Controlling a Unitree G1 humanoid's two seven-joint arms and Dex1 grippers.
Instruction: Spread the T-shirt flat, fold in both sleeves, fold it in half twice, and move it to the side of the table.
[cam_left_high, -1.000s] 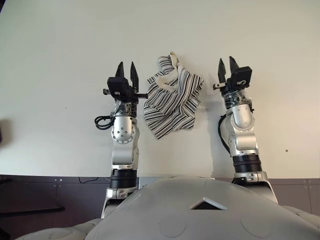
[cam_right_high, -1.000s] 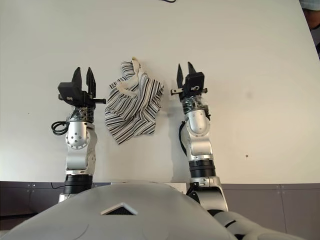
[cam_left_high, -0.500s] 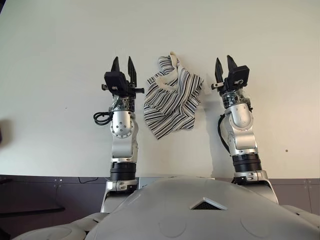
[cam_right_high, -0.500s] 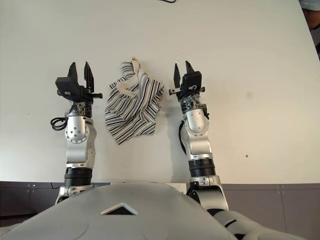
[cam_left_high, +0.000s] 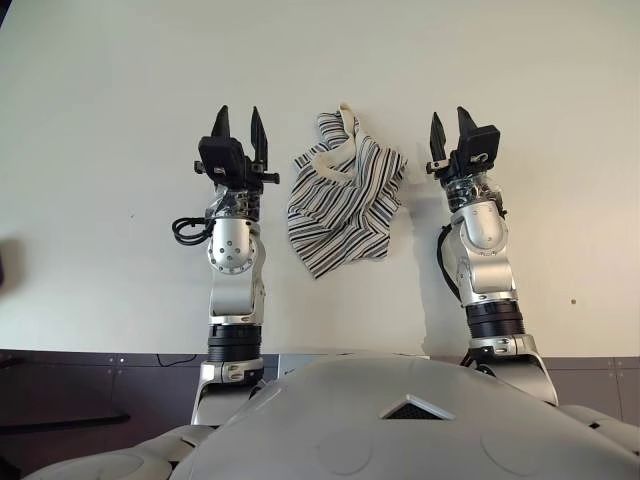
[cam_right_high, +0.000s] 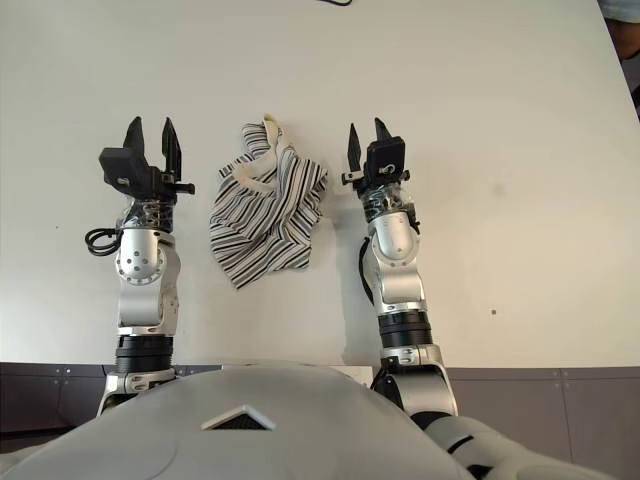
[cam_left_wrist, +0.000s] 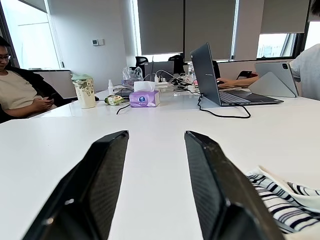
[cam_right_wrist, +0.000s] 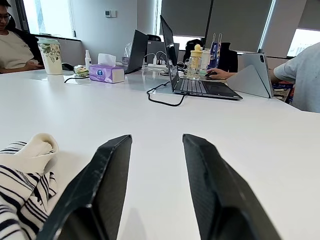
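Looking at a crumpled striped T-shirt (cam_left_high: 345, 195) heaped on the worktop (cam_left_high: 120, 80) between the left hand (cam_left_high: 238, 122) and right hand (cam_left_high: 451, 128), both spread open and holding nothing, so could easily pinch several layers at once and drag the whole wad instead of spreading it flat.

T-shirt (cam_left_high: 345, 200): soft cloth, crumpled, blk/wht stripes w/ cream ribbed trim. Surface (cam_left_high: 120, 80): white, smooth, matt. Left tool (cam_left_high: 238, 115) & right tool (cam_left_high: 449, 120): blk plastic, matt, finely textured inner faces. Left arm casing (cam_left_high: 232, 255): silver metal, satin sheen.
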